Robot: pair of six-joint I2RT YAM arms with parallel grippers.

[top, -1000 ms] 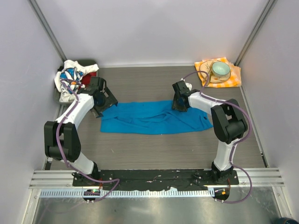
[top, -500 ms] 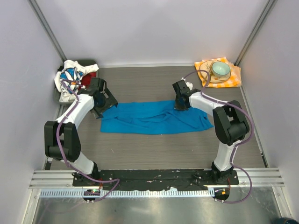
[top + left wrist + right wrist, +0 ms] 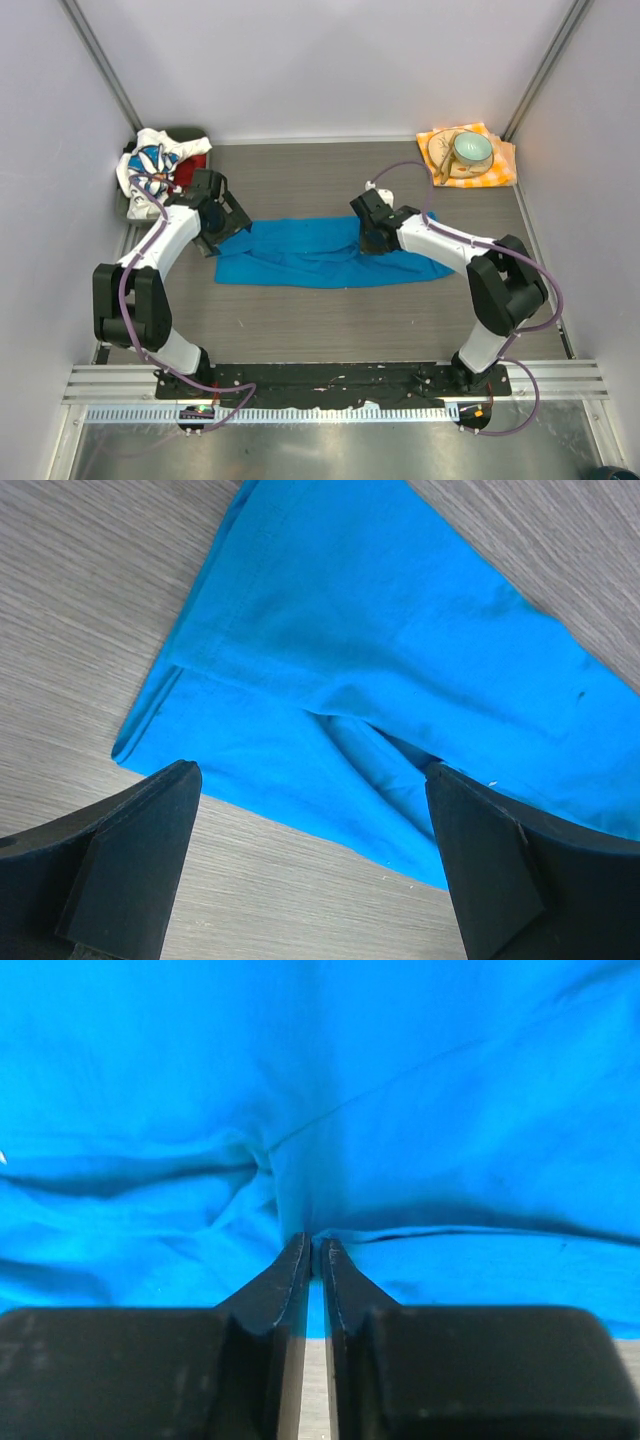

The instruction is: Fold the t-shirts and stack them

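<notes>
The bright blue t-shirt [image 3: 300, 256] lies spread in a long strip across the middle of the table. My right gripper [image 3: 372, 240] sits on its upper right part. In the right wrist view the fingers [image 3: 311, 1245] are shut on a pinched ridge of the blue t-shirt [image 3: 420, 1080]. My left gripper [image 3: 222, 228] hovers at the shirt's left end. In the left wrist view it [image 3: 310, 780] is open over the corner of the blue cloth [image 3: 380, 630], holding nothing. The daisy-print t-shirt [image 3: 148, 163] and the red t-shirt [image 3: 192, 163] lie bunched at the back left.
An orange-and-white checked napkin [image 3: 503, 160] with a pale green bowl [image 3: 471, 149] on it sits at the back right. The bunched shirts rest on a dark bin [image 3: 136, 211] by the left wall. White walls enclose the table.
My right gripper has shut on the blue cloth and moved toward the front and slightly left, pulling the shirt's right part with it. The left gripper has stayed open in place.
</notes>
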